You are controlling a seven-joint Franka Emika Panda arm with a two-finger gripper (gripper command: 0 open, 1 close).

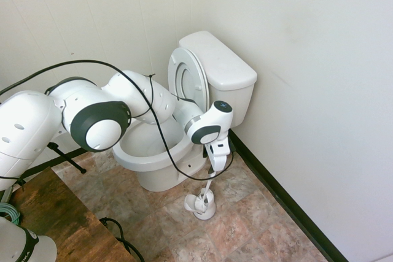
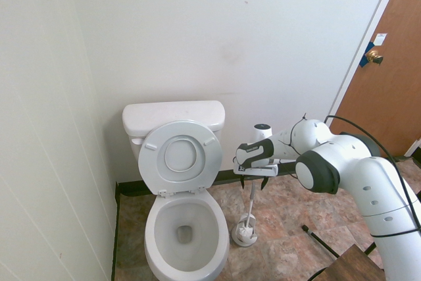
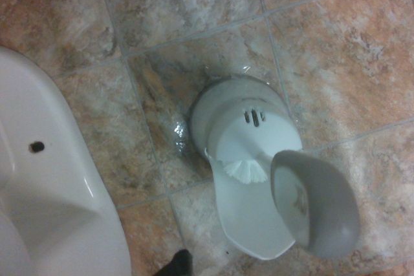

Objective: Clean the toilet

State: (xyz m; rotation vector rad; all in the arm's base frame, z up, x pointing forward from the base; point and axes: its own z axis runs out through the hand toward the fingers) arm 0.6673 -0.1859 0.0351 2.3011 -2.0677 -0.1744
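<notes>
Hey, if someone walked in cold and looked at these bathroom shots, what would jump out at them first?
First, the white toilet in the corner, its seat and lid raised against the tank. Next, the gripper poised just above the handle of the toilet brush, which stands in its small white holder on the tile floor beside the bowl. In the wrist view, white bristles show inside the holder.

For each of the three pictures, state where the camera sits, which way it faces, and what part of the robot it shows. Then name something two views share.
First exterior view: high, behind the arm, looking down at the toilet; the arm enters from the left.
Second exterior view: high, facing the toilet's front and the back wall; the arm enters from the right, gripper above the brush holder.
Wrist view: looks straight down at the holder and floor tiles; a dark gripper fingertip shows at the bottom edge.
Shared: toilet and holder appear in all three.
</notes>
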